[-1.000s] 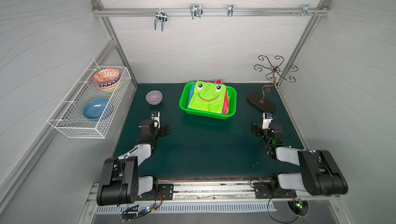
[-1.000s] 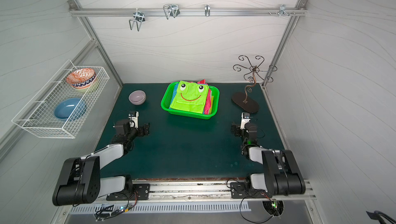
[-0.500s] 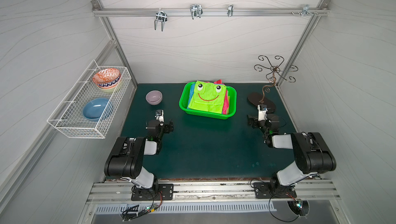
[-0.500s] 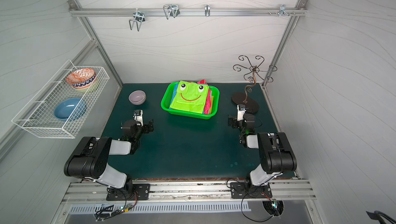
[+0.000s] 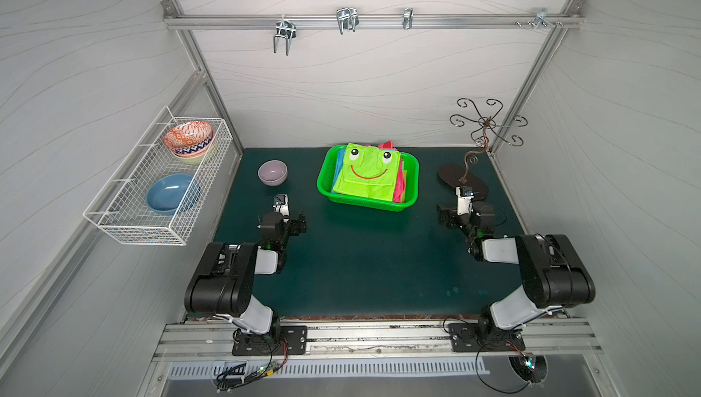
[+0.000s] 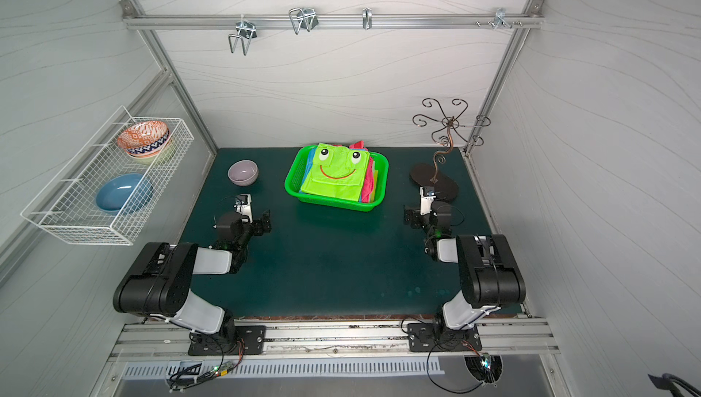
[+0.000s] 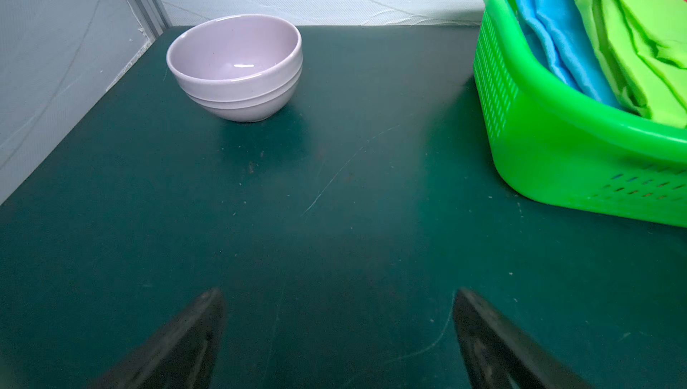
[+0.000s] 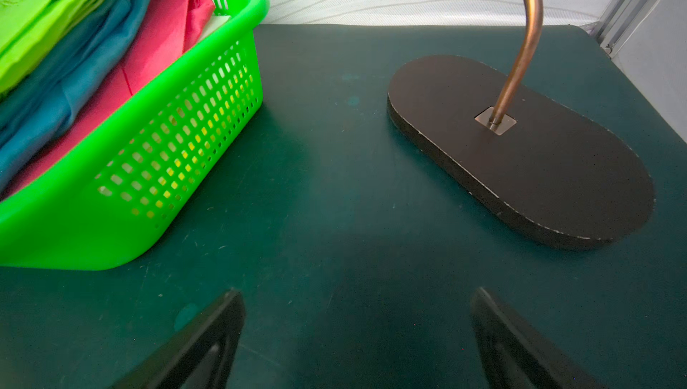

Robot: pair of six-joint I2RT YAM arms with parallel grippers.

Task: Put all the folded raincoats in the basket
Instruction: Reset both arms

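Observation:
The bright green basket (image 5: pixel 322 180) (image 6: pixel 290 182) stands at the back middle of the dark mat. The folded raincoat (image 5: pixel 366 177) (image 6: pixel 335 177), lime green with a frog face, lies in it on blue and pink folds. My left gripper (image 5: pixel 282 224) (image 6: pixel 246 226) is open and empty, low over the mat in front and to the left of the basket. My right gripper (image 5: pixel 464 218) (image 6: pixel 428 216) is open and empty to the basket's right. The left wrist view has the left gripper (image 7: pixel 338 294) wide apart over bare mat, near the basket (image 7: pixel 557 153) and raincoat (image 7: pixel 639 34). The right gripper (image 8: pixel 357 294) stands likewise beside the basket (image 8: pixel 167 138).
A lilac bowl (image 5: pixel 272 172) (image 7: pixel 238 67) sits left of the basket. A curly metal stand on a dark oval base (image 5: pixel 462 180) (image 8: pixel 520 153) stands just beyond the right gripper. A white wire rack (image 5: pixel 159 182) with bowls hangs on the left wall. A hook rail (image 5: pixel 347 21) runs overhead.
Both arms have swung forward, their elbows sinking a little, and the grippers have shifted slightly toward the back. Both stay open. The raincoat and basket have not moved.

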